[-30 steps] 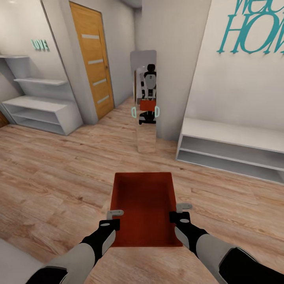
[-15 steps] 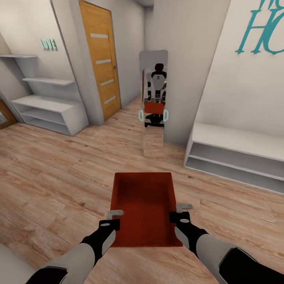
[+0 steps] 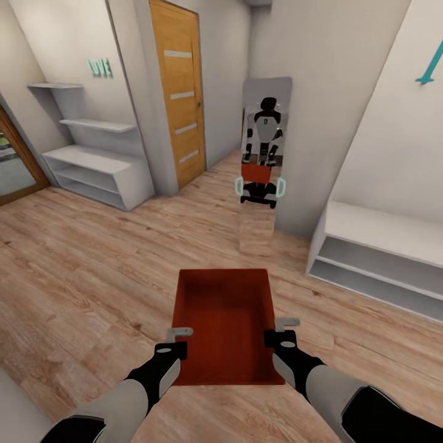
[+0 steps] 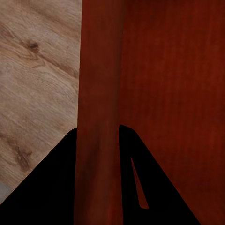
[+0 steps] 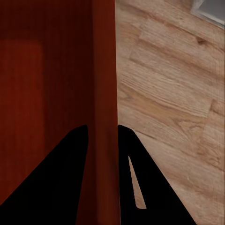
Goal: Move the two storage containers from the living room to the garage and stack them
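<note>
Wood-plank floor [image 3: 92, 271] all round, oak door [image 3: 181, 92] far left: carrying step, garage not reached. Storage container [image 3: 223, 320] held near, centre, off the floor. Left gripper [image 3: 179, 342] and right gripper [image 3: 274, 331] each pinching a side wall. Next, probably steering toward that door.

One orange-red storage container [image 3: 223, 323], open-topped, thin-walled and empty, was held level above the light wood-plank floor [image 3: 86, 271], its long axis pointing toward the tall mirror [image 3: 263, 160] standing ahead of it.
</note>
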Controlling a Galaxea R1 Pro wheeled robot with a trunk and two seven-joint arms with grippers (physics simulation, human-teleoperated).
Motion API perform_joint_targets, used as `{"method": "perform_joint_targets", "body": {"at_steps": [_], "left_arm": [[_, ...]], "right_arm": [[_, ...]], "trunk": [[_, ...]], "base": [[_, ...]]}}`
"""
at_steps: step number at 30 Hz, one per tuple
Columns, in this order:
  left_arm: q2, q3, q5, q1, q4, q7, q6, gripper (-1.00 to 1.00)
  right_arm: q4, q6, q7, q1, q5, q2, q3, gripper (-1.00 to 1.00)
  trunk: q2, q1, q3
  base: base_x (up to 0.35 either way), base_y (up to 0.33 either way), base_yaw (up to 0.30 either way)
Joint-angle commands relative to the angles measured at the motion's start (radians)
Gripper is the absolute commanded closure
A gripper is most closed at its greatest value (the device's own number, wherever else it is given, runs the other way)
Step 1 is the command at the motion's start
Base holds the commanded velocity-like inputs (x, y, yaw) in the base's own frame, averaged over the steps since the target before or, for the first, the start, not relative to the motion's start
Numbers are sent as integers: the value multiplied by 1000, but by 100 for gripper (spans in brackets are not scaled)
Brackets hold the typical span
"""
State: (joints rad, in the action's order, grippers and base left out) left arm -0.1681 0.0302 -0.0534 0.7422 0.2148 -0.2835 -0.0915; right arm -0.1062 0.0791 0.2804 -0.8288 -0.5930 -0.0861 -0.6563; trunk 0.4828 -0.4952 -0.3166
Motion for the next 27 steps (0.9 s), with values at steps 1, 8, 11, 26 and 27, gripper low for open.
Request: {"method": "perform_joint_targets", "body": {"at_steps": [1, 8, 11, 26, 27], "left_arm": [[5, 7, 23, 0, 6, -18, -7, 100], [5, 7, 23, 0, 6, -18, -7, 100], [5, 7, 23, 0, 6, -18, -7, 100], [5, 7, 23, 0, 6, -18, -7, 100], [5, 7, 23, 0, 6, -18, -7, 100]], "right_arm": [[25, 6, 5, -1, -24, 0, 8, 100], [25, 6, 5, -1, -24, 0, 8, 100], [25, 6, 5, -1, -25, 0, 9, 100], [25, 7, 5, -1, -25, 2, 9, 100], [25, 7, 5, -1, -25, 2, 9, 100]], "trunk": [[1, -1, -1], [1, -1, -1], [1, -1, -1], [1, -1, -1], [1, -1, -1]], "base": [[325, 0, 5], [325, 0, 1], [325, 0, 13], [325, 0, 235], [325, 0, 269]]}}
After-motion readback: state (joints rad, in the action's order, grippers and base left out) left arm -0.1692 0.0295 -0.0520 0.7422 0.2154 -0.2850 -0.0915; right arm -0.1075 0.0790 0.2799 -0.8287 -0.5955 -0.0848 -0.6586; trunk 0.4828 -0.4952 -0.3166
